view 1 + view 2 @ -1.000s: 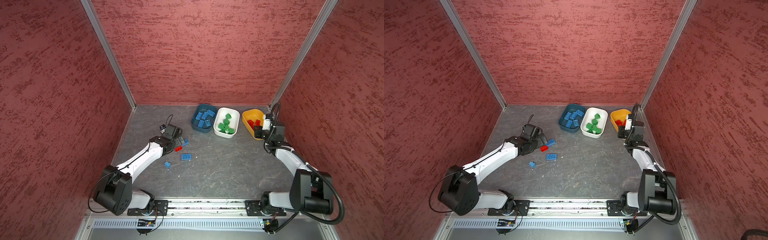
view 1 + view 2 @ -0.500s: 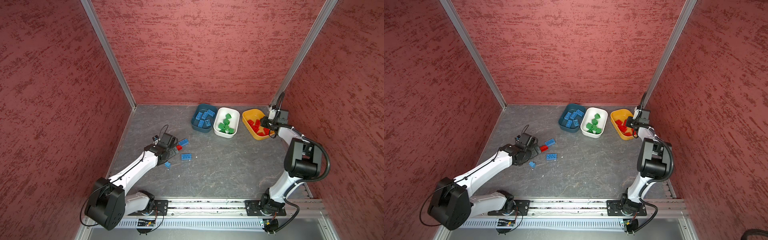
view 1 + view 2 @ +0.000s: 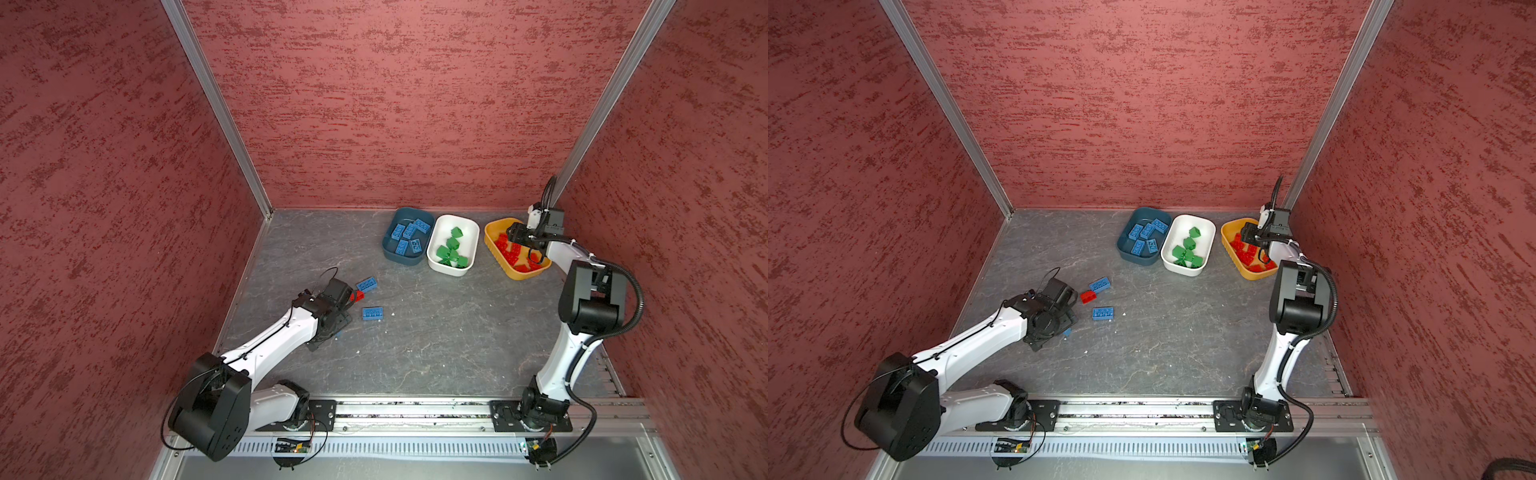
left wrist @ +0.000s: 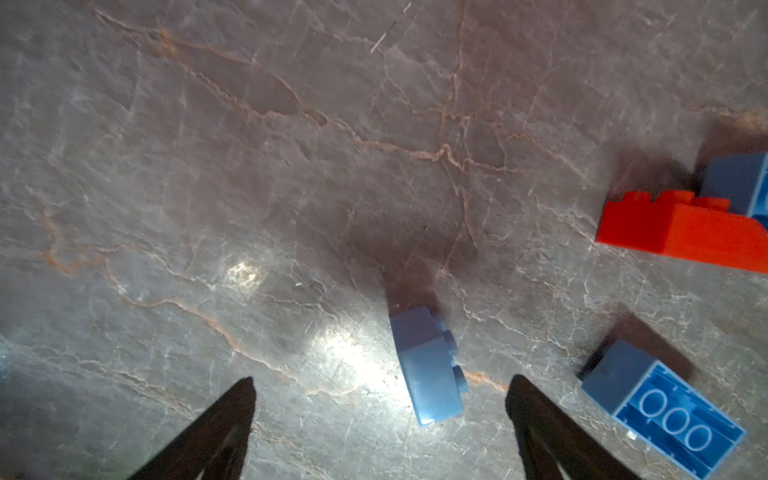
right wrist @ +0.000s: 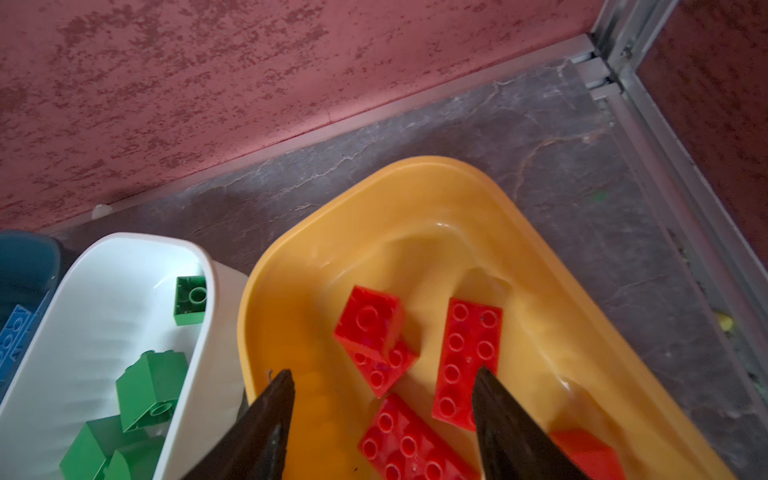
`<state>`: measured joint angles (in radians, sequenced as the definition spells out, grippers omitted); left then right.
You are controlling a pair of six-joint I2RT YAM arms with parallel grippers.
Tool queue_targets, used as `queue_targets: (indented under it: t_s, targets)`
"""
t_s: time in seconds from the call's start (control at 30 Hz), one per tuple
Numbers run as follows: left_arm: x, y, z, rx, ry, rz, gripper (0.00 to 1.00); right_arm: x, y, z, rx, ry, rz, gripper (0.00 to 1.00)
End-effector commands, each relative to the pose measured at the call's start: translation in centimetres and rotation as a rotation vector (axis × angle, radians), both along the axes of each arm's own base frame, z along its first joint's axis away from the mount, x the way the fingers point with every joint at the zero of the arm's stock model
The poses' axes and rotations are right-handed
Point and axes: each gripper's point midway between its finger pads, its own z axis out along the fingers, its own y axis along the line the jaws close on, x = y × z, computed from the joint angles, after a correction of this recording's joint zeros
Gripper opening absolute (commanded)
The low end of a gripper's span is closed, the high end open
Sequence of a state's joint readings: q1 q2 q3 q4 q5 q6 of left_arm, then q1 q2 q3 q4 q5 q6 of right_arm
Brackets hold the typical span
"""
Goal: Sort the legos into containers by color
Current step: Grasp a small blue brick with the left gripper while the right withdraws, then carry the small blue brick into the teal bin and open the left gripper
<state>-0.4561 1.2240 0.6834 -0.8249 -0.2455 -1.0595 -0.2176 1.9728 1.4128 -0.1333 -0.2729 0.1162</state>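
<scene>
Overhead, the left claw (image 3: 1061,326) mostly hides one small blue lego (image 3: 1066,331).

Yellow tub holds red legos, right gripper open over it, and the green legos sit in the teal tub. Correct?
Not quite: the green legos sit in the white tub, not the teal tub; the right wrist view shows it. The yellow tub does hold red legos, right gripper open over it.
</scene>
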Motion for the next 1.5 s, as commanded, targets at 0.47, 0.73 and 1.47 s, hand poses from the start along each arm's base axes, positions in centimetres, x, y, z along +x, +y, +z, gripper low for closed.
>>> queue_targets:
  t_s: [0.47,0.73,1.47]
  targets:
    - [2.1,-1.7,-2.2,-0.061,-0.013,-0.007,0.5,-5.5,5.6,9.0,0.081,-0.284,0.081,0.99]
    - [2.0,-2.2,-3.1,-0.067,0.014,-0.025,0.37,-7.7,7.2,9.8,0.129,-0.292,0.108,0.99]
    - [6.6,-7.3,3.1,-0.103,-0.226,-0.262,0.0,-11.6,10.8,7.6,0.161,-0.201,0.152,0.99]
